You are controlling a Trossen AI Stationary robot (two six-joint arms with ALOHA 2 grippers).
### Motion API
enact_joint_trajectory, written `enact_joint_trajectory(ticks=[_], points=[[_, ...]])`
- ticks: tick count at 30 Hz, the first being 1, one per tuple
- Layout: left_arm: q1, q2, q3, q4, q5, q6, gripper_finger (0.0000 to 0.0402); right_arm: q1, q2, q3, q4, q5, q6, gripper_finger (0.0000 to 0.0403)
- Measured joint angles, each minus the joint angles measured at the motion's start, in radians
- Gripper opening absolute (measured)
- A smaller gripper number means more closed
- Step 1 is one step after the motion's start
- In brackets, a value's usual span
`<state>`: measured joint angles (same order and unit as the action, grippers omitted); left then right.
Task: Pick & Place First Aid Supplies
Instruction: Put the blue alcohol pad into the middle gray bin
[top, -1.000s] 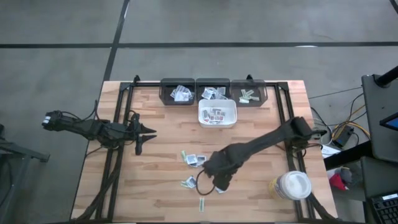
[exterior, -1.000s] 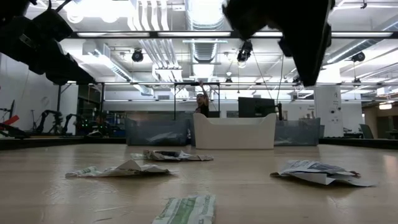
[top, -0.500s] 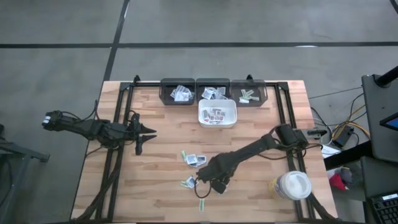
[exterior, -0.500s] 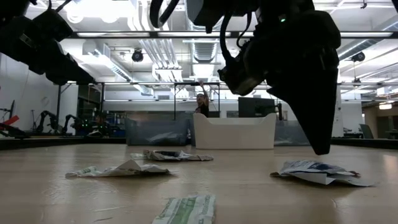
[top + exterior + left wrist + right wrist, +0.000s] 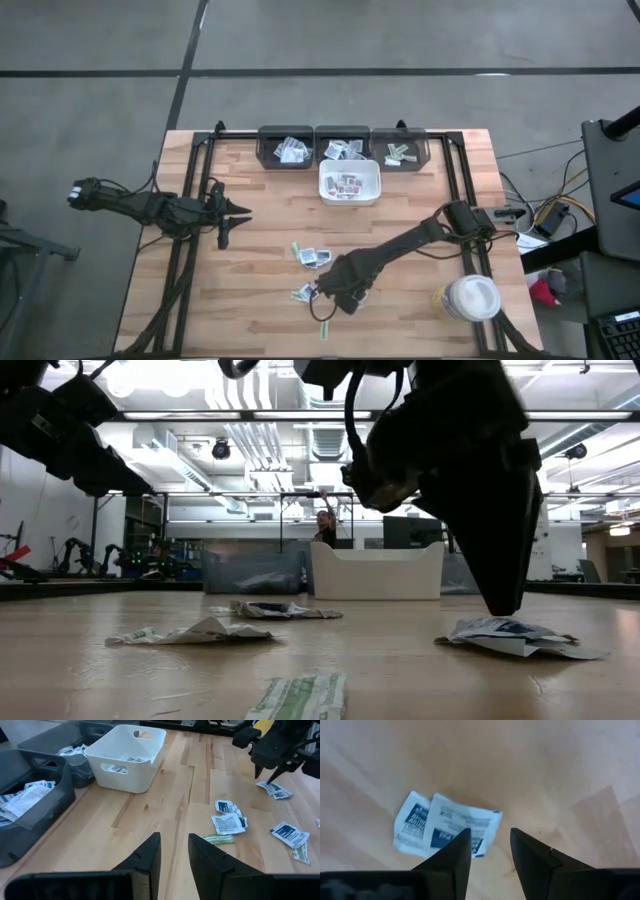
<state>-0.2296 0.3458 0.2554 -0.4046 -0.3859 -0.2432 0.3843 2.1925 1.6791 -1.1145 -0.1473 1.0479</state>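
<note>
At the near edge of the pale wooden slat table (image 5: 250, 200), a narrow green-printed paper strip (image 5: 297, 697) lies flat. Just beyond it, the right arm's dark two-finger gripper (image 5: 490, 851) points down over a pair of overlapping white packets with blue print (image 5: 447, 825), its fingers (image 5: 451, 857) apart and empty, one tip above the packets' edge and the other over bare wood. In the low view that gripper (image 5: 497, 595) hangs close above the table, just beside the same crumpled blue-printed packets (image 5: 515, 637); whether it touches them cannot be told.

Nearby, toward the table's middle, more small flat packets lie loose: a grey-white crumpled one (image 5: 195, 631), and a cluster of white packets with dark print (image 5: 314, 257) next to a pale green strip (image 5: 296, 248).

The left gripper (image 5: 226, 211) waits well apart at the table's left side, its dark fingers (image 5: 149, 855) parted with nothing between them.

Farther back stands a white square plastic tray (image 5: 350, 196) holding red-printed packets (image 5: 346, 184). Behind it, against the far edge, three dark plastic bins (image 5: 343, 136) hold sorted packets. At the near right corner sits a round white-lidded jar (image 5: 469, 299).
</note>
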Motion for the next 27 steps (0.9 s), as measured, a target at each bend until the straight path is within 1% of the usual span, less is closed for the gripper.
enact_joint_trajectory(ticks=[6,12,17,20,27], points=[[0.0,0.0,0.0,0.0,0.0,0.0,0.0094,-0.001,0.002,-0.027,0.007,0.035,0.036,0.0121],[0.0,0.0,0.0,0.0,0.0,-0.021,0.0094,0.0,-0.004,-0.083,0.062,0.017,0.056,0.0112],[0.0,0.0,0.0,0.0,0.003,-0.029,0.0094,0.0,-0.005,-0.098,0.067,0.016,0.053,0.01],[0.0,0.0,0.0,0.0,0.003,-0.029,0.0094,0.0,-0.004,-0.099,0.068,0.017,0.052,0.0086],[0.0,0.0,0.0,0.0,0.003,-0.033,0.0094,0.0,-0.002,-0.1,0.067,0.017,0.036,0.0037]])
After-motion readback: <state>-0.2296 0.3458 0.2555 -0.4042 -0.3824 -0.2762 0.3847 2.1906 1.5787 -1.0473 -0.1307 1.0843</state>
